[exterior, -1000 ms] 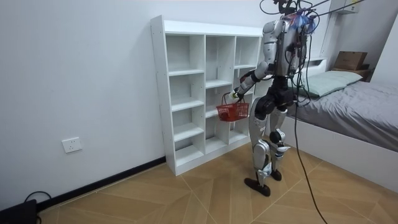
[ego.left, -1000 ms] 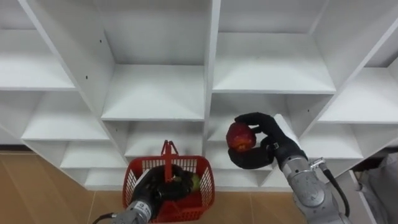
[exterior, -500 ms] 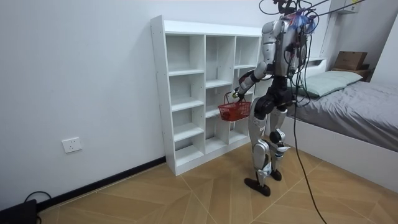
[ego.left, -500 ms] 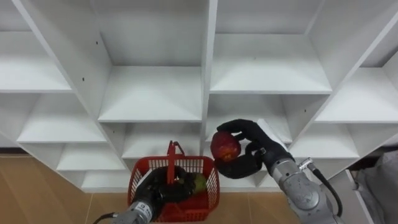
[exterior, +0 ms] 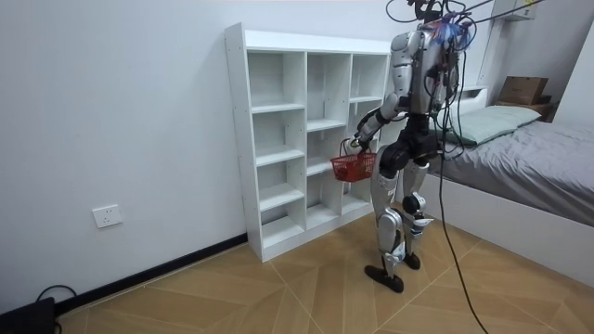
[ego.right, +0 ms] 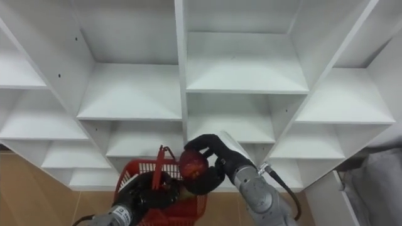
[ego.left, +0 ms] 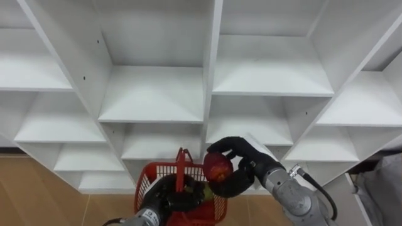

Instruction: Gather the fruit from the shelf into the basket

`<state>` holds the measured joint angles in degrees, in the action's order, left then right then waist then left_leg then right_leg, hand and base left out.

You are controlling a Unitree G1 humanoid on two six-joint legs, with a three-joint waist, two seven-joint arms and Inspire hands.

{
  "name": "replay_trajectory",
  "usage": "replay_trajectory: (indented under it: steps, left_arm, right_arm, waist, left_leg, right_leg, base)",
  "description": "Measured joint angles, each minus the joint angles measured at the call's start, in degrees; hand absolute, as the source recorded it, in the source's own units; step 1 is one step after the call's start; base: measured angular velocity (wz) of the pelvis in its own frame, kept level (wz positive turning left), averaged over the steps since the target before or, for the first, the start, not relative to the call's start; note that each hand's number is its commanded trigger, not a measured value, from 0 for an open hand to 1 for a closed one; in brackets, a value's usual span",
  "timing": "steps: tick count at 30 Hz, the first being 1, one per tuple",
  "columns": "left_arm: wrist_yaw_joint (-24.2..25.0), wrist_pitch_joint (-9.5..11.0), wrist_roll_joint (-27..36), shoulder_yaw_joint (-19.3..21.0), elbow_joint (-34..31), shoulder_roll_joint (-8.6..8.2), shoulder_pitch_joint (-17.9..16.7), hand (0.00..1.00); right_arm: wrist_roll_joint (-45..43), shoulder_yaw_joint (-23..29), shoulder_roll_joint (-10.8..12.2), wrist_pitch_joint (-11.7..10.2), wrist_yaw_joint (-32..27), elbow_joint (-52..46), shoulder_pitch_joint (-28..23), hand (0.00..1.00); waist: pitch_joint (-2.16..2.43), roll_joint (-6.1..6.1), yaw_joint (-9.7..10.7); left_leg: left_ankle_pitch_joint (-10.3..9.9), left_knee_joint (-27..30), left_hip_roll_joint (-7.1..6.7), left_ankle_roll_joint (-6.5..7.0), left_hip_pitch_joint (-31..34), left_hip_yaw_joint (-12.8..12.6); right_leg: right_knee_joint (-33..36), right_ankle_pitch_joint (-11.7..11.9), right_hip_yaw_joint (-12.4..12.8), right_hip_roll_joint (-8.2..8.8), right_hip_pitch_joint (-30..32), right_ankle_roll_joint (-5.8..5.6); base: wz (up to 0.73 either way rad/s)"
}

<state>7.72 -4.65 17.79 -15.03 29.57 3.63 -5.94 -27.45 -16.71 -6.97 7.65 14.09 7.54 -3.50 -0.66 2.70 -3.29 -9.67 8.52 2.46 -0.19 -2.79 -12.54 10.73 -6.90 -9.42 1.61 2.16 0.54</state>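
The robot stands upright on a wood floor (exterior: pixel 278 288) with the red basket (ego.left: pixel 152 172) held out in front of it. The white closet (ego.left: pixel 213 63) rises just behind the basket, and a bed (exterior: pixel 529 153) lies well behind the robot.

The left arm comes up from below the basket. The left hand (ego.left: pixel 164 192) sits at the basket's near side, its dark fingers curled round the foot of the handle (ego.left: pixel 183 161). The handle stands upright above the hand. How the thumb lies cannot be told, since the wire wall and the fingers overlap there.

The right forearm reaches in from the basket's right, slanting up and inward, with the wrist bent toward the basket. The right hand (ego.left: pixel 244 168) is turned with its palm toward the basket and cups a red fruit (ego.left: pixel 217 167), perhaps an apple. The fingers wrap under and behind the fruit, and one dark finger arches over its top. The grip is a closed cradle, with the fingers not spread.

The fruit is held in the air at the basket's right rim, overlapping the rim's upper right corner and level with the top of the handle.
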Motion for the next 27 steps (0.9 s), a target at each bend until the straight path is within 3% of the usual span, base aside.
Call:
replay_trajectory:
  steps: [10, 27]
  left_arm:
    - [0.2, 0.0, 0.0, -0.6, 0.3, 0.09, 0.0, 1.0]
    - [0.9, 0.0, 0.0, -0.6, 0.2, 0.14, 0.0, 1.0]
  right_arm:
    - [-2.7, -0.2, 0.1, 0.0, 2.1, 0.0, 0.0, 1.0]
    - [-9.4, -1.3, 0.1, 0.0, 2.2, 0.0, 0.0, 1.0]
  waist:
    - [-0.04, 0.11, -1.5]
    - [-0.27, 0.41, -1.7]
  left_leg:
    - [0.0, -0.3, 0.03, 0.0, 0.0, 0.1]
    - [-0.1, -1.1, 0.0, -0.01, 0.2, 0.2]
  right_leg:
    - [-0.1, 0.0, -0.2, -0.04, 0.0, -0.02]
    - [-0.2, 0.0, -0.4, -0.07, 0.1, -0.09]
  base:
    - [0.0]
    - [0.0]
